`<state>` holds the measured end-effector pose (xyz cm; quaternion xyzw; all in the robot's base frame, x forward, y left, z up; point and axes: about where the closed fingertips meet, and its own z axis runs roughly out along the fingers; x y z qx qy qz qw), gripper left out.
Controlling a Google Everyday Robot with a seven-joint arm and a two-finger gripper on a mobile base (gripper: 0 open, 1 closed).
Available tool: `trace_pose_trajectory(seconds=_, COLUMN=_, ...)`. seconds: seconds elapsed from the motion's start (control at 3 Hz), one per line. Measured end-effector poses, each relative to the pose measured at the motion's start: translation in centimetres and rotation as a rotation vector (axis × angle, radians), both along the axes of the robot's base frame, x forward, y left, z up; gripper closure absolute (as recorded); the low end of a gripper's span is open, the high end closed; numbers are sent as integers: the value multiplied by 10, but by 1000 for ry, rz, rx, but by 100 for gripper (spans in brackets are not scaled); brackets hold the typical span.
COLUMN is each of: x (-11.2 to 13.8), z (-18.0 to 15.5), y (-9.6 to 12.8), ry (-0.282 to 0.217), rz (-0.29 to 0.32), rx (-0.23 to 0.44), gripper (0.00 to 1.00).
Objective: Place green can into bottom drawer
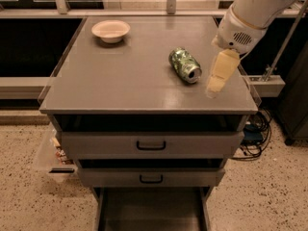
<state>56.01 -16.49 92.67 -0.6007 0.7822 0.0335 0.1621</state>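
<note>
The green can lies on its side on the grey cabinet top, right of the middle, its silver end facing front right. My gripper hangs from the white arm just to the right of the can, above the cabinet top near its right edge, a short gap from the can. The bottom drawer is pulled out at the bottom of the view, a dark grey tray with side walls, nothing seen in it.
A shallow cream bowl sits at the back left of the cabinet top. Two closed handled drawers are above the open one. A clear bin stands on the floor at left; cables lie at right.
</note>
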Motion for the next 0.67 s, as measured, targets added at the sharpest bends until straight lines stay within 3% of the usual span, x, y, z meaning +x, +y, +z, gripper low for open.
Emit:
trace_pose_trajectory(seconds=0.33, x=52, z=-24, y=16, ry=37, rz=-33, rx=54, gripper=0)
trace_pose_trajectory(seconds=0.67, x=61, z=-27, y=17, ry=29, rz=-35, rx=62, gripper=0)
